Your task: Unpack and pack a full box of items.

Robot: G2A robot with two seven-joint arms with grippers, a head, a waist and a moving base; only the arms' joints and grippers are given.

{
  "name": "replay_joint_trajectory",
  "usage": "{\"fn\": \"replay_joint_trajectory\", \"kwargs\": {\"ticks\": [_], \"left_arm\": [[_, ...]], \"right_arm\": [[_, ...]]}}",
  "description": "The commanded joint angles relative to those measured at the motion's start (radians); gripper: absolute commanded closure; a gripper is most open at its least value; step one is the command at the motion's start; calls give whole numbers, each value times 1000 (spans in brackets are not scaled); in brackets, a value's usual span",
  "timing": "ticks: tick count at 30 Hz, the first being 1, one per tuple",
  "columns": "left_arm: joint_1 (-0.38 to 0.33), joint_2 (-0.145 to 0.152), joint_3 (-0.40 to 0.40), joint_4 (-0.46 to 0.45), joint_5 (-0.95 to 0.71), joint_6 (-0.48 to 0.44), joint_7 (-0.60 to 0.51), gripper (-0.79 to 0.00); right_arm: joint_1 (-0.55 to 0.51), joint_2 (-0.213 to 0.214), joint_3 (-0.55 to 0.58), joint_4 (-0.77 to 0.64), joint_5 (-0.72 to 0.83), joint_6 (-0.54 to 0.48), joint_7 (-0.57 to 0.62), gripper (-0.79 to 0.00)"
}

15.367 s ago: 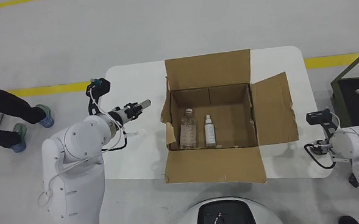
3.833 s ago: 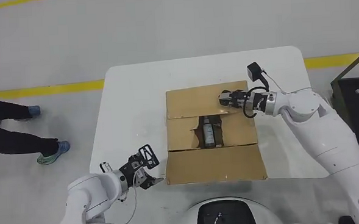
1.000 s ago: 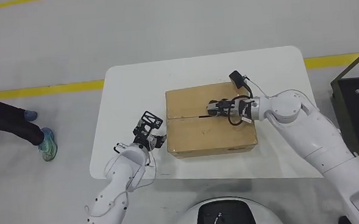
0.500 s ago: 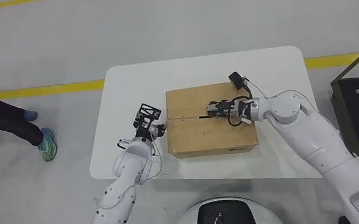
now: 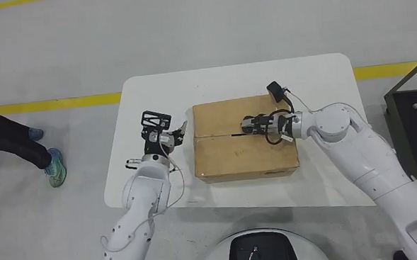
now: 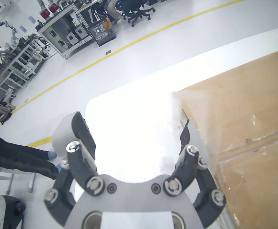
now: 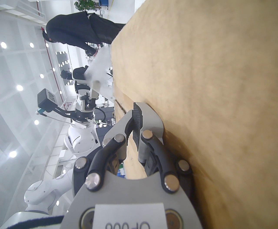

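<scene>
Left gripper (image 6: 130,128) has swung up beside the box (image 5: 231,153), jaws open — right gripper (image 5: 245,125), jaws closed, rests on top

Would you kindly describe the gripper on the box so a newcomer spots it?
A closed cardboard box stands on the white table. The right gripper lies on its top by the middle seam, shut; the left gripper, open, is off the box at its side.
</scene>
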Motion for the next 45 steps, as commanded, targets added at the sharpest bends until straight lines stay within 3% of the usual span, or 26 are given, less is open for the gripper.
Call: {"fn": "replay_joint_trajectory", "kwargs": {"ticks": [1,7,13,19,23,28,37,45], "left_arm": [[2,-2,0,-13,-9,-19,-9,-785],[7,-5,18,-36,87,-43,9,-785],[40,-4,-59,-86,93,2,-26,-785],[68,4,-101,-2,136,-105,-107,-785],[95,10,-82,90,307,-112,-5,-785],[102,3,-66,162,279,-131,59,-785],[85,-9,-6,172,302,-204,137,-785],[70,-29,30,181,315,-114,177,-785]], "right_arm": [[1,-1,-1,2,0,-1,-1,0],[8,-2,-1,8,4,-7,1,0],[6,-1,6,15,3,-10,3,0],[9,-2,4,17,5,-7,3,0],[16,-5,-2,20,6,-6,4,0],[23,-7,-7,28,4,-6,8,0],[22,-9,-11,22,-2,2,9,0],[10,-5,2,11,-4,4,8,0]]}}
